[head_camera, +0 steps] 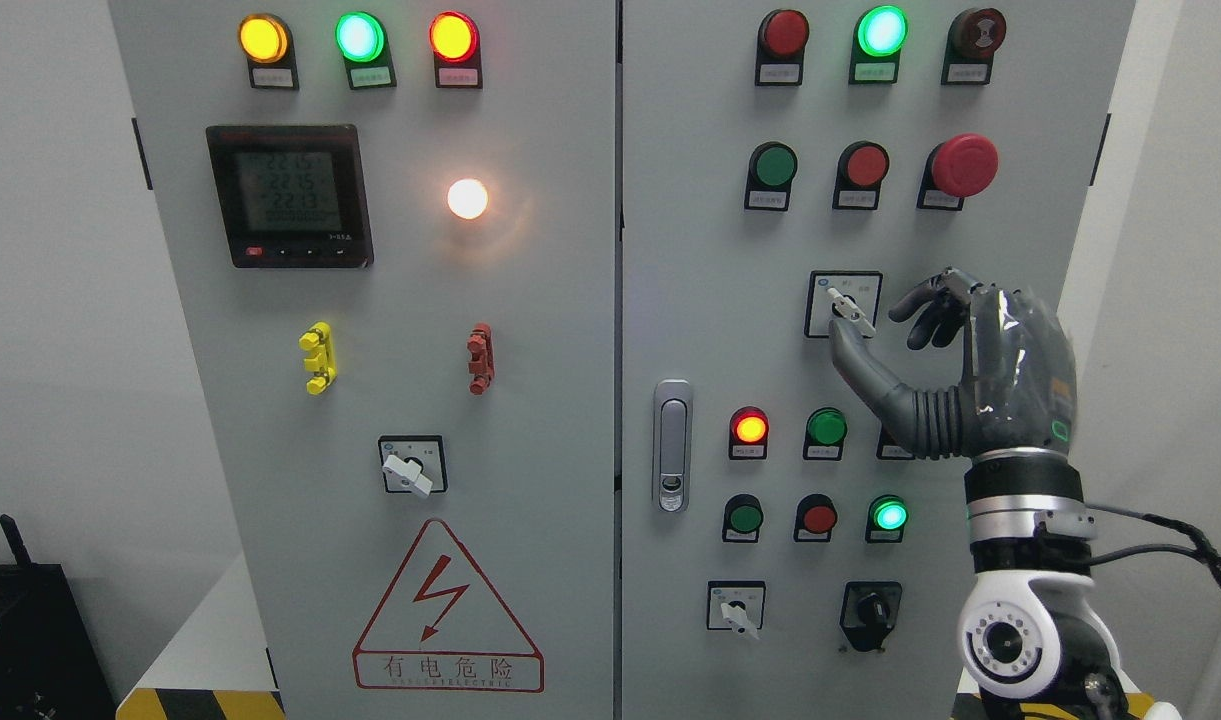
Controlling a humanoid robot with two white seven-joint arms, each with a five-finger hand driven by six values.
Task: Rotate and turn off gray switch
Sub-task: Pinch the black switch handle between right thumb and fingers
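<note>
The gray rotary switch (850,308) sits on its black-framed plate on the right cabinet door, its white-gray knob tilted with the handle pointing down right. My right hand (885,325) is raised in front of the panel just right of the switch. Its thumb tip (842,340) touches the knob from below, and the curled fingers (928,305) hover a little to the right of the knob, apart from it. The hand holds nothing. The left arm is out of view.
Other rotary switches sit at the lower left door (410,468) and lower right door (738,610), plus a black one (872,610). Lit lamps and push buttons surround the switch; a red emergency button (962,165) is above. A door handle (672,445) sits left.
</note>
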